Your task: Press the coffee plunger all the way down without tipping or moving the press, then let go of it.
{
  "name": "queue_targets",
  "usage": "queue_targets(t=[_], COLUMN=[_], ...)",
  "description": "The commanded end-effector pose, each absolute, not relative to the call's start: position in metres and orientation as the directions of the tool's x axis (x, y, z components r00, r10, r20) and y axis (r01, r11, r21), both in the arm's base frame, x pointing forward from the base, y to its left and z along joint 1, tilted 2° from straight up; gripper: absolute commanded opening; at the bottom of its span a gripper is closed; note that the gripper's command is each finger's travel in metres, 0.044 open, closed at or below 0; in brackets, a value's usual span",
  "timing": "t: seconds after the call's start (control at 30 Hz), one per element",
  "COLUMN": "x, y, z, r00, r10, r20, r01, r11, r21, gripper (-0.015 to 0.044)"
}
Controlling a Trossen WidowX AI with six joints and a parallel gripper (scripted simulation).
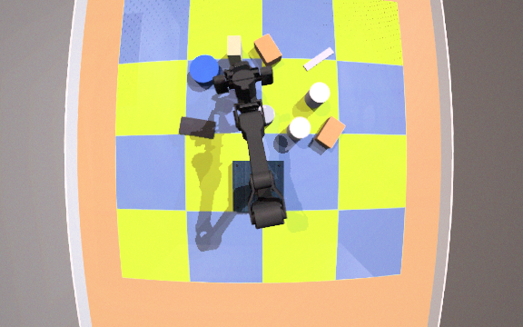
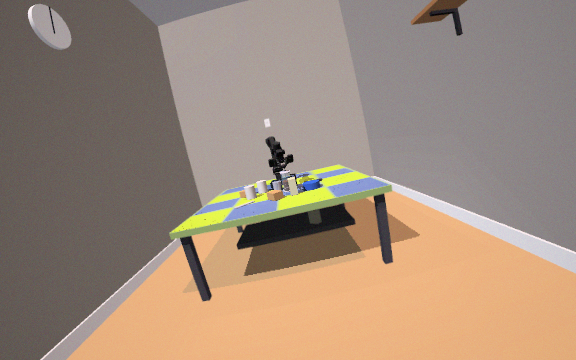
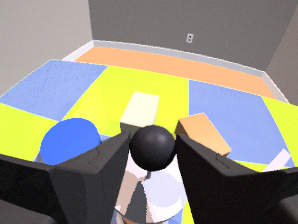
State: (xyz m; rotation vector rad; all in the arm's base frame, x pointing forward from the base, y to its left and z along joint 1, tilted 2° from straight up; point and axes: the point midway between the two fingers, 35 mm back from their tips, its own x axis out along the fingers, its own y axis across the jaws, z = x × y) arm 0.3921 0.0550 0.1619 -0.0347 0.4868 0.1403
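The gripper is clamped on the coffee press's black plunger knob, with the blue cylinder at nine o'clock. The pressing looks under way; how far down the plunger sits is unclear. Release remains.

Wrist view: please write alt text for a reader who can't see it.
The gripper is shut on the black plunger knob of a coffee press, seen from above between two dark fingers. Beyond it on the checkered table are a blue cylinder, a cream block and an orange block.
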Motion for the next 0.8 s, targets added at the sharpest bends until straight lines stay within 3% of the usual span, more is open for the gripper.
queue_targets(t=[0.0,0.77], x=[0.3912,0.3935], y=[0.0549,0.0554], z=[0.1490,0.1508], r00=[0.854,0.854], r10=[0.122,0.122], r20=[-0.506,-0.506], r01=[-0.139,-0.139], r11=[0.990,0.990], r21=[0.005,0.005], gripper=[0.0128,0.0128])
